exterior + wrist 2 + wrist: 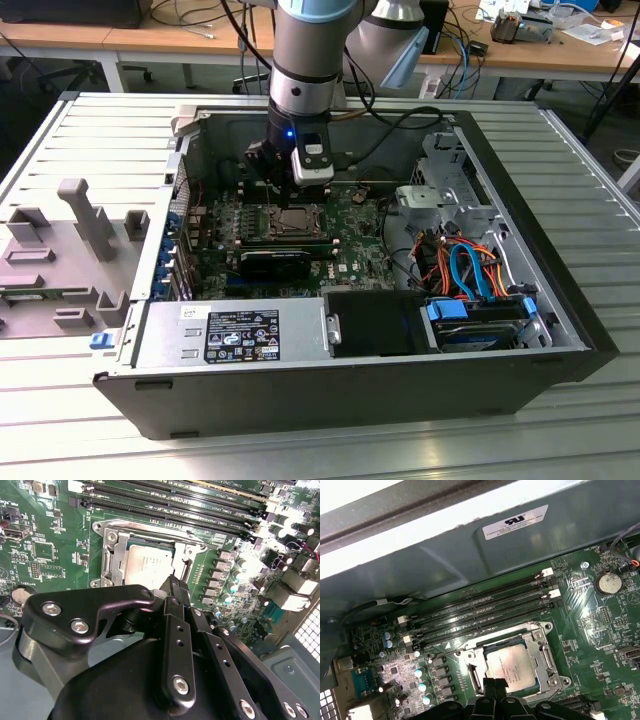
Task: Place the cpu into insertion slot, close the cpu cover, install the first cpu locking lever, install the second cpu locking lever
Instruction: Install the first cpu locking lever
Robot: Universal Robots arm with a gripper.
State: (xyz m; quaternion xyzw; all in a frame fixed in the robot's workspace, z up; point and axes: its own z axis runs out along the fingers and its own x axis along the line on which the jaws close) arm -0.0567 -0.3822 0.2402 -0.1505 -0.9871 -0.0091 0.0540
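Gripper (pixel 175 583) - black fingers drawn together at the tip, nothing visible between them. In both wrist views the tip sits at the edge of the insertion slot (pixel 145 531); touching or just above, cannot tell. The cpu (pixel 147 565) lies flat in the slot, silver top up. The cpu cover (pixel 114 560) is down around it, chip showing through the window. 4 long black memory slots (pixel 170 505) lie just beside, on the green motherboard (pixel 45 550). Exterior view - 1 arm (pixel 310 60) reaches into the open computer case (pixel 350 400).
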